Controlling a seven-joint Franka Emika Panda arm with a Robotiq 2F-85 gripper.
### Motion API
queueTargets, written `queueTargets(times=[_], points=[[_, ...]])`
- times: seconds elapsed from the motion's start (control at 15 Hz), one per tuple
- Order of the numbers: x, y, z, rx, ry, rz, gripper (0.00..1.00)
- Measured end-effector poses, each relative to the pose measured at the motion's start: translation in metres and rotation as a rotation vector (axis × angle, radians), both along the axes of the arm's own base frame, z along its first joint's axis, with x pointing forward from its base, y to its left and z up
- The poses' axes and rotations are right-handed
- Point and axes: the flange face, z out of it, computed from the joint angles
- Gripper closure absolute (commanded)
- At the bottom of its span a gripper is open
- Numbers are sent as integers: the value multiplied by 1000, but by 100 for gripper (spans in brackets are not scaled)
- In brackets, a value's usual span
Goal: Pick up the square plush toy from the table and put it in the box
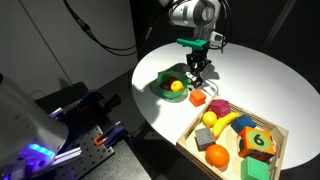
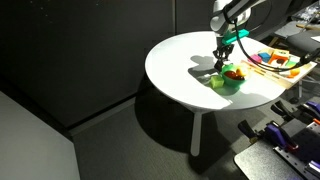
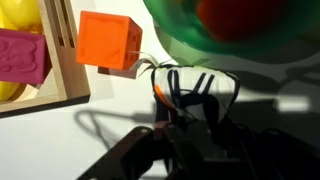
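Note:
The square plush toy (image 3: 196,84) shows in the wrist view as a small shadowed block with black curved markings, right at my fingertips. My gripper (image 1: 197,73) (image 2: 222,62) (image 3: 190,106) hangs above the white round table (image 1: 255,70) (image 2: 180,62), between the green bowl and the red block, and its fingers look closed on the toy. The light-wood box (image 1: 196,141) (image 2: 283,66) (image 3: 66,55) lies at the table's edge, a short way beyond the red block.
The green bowl (image 1: 158,86) (image 2: 228,84) (image 3: 185,45) holds a yellow and a red item, close beside the gripper. The red block (image 1: 198,98) (image 3: 105,42) sits between gripper and box. The box holds a banana (image 1: 222,122), an orange (image 1: 218,156), a pink block (image 3: 22,58) and a numbered orange cube (image 1: 259,141).

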Motion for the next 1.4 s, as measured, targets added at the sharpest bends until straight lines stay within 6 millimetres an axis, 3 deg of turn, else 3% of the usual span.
queueTargets(times=[0.13, 0.6, 0.93, 1.4], points=[[2, 0, 10, -2, -10, 7, 94], [-1, 11, 50, 8, -37, 75, 92], [-18, 24, 73, 26, -32, 130, 92], [-49, 15, 112, 30, -55, 125, 92]])
